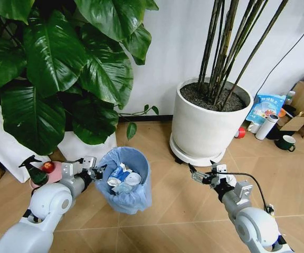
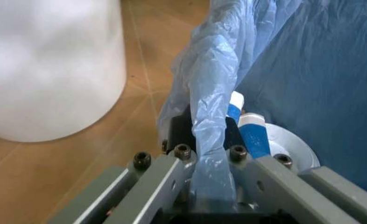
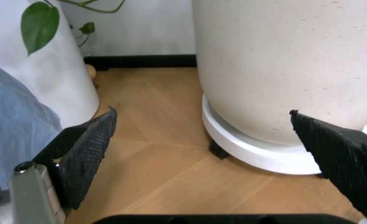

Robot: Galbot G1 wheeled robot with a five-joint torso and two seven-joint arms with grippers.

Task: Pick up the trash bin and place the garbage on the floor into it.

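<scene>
The trash bin (image 1: 125, 184), round and lined with a crinkly light blue bag, stands on the wooden floor (image 1: 168, 211) left of centre. My left gripper (image 1: 96, 171) is shut on its near-left rim. In the left wrist view the left gripper (image 2: 203, 135) clamps the bag-covered rim (image 2: 208, 93). Garbage (image 1: 123, 179) lies inside the bin: a blue-white wrapper (image 2: 253, 136) and a white round lid (image 2: 289, 147). My right gripper (image 1: 197, 174) is open and holds nothing. It hovers low to the right of the bin, in front of the big pot; its black fingers (image 3: 87, 154) are spread wide.
A large white pot (image 1: 207, 124) with bamboo stems stands right of the bin. A leafy plant (image 1: 62, 63) in a white pot (image 2: 46, 70) stands on the left. A green spray bottle (image 1: 36, 171) and a red apple (image 1: 48, 167) sit at far left. A green mug (image 1: 286, 142) and boxes crowd the right wall.
</scene>
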